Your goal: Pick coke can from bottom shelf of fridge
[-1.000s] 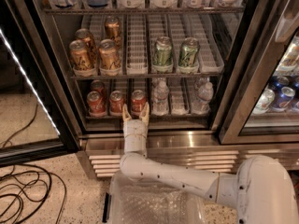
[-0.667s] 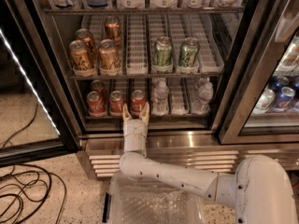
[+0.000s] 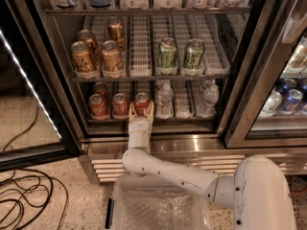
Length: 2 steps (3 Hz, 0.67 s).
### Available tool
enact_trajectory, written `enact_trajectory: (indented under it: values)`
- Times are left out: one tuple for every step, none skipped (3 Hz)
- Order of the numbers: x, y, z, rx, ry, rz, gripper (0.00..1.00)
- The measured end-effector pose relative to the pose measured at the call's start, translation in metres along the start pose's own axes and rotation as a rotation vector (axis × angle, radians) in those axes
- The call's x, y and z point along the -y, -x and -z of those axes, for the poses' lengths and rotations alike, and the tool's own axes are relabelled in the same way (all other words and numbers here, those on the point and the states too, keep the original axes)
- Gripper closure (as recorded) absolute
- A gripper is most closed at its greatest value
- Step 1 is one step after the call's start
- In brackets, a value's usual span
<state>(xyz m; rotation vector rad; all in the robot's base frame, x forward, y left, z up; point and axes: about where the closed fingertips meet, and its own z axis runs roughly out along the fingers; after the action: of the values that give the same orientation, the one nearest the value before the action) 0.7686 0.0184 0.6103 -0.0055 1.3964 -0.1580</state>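
The fridge [image 3: 238, 87] stands open in front of me. On its bottom shelf [image 3: 178, 122], at the left, stand three red coke cans in front: left [image 3: 98, 106], middle [image 3: 120, 106] and right [image 3: 142, 101], with another behind them [image 3: 100, 88]. My gripper [image 3: 141, 111] reaches up over the sill to the front of the shelf. It is open, with one finger [image 3: 132, 111] left and the other right of the right-hand coke can's lower part. My white arm runs down to the base at the lower right.
Clear water bottles [image 3: 164, 100] [image 3: 208, 97] stand right of the coke cans. Gold-brown cans [image 3: 111, 57] and green cans [image 3: 168, 54] fill the rack above. The steel sill [image 3: 201, 145] and grille lie below. The open door [image 3: 33, 92] is at left, cables [image 3: 24, 195] on the floor.
My gripper has moved forward into the shelf, so its fingers now flank the right-hand coke can instead of sitting just below it.
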Motion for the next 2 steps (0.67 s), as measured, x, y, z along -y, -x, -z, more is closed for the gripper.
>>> enact_trajectory:
  values:
    - [0.000, -0.001, -0.009, 0.003, -0.004, 0.004, 0.37]
    - [0.000, -0.005, -0.020, -0.006, -0.009, 0.010, 0.35]
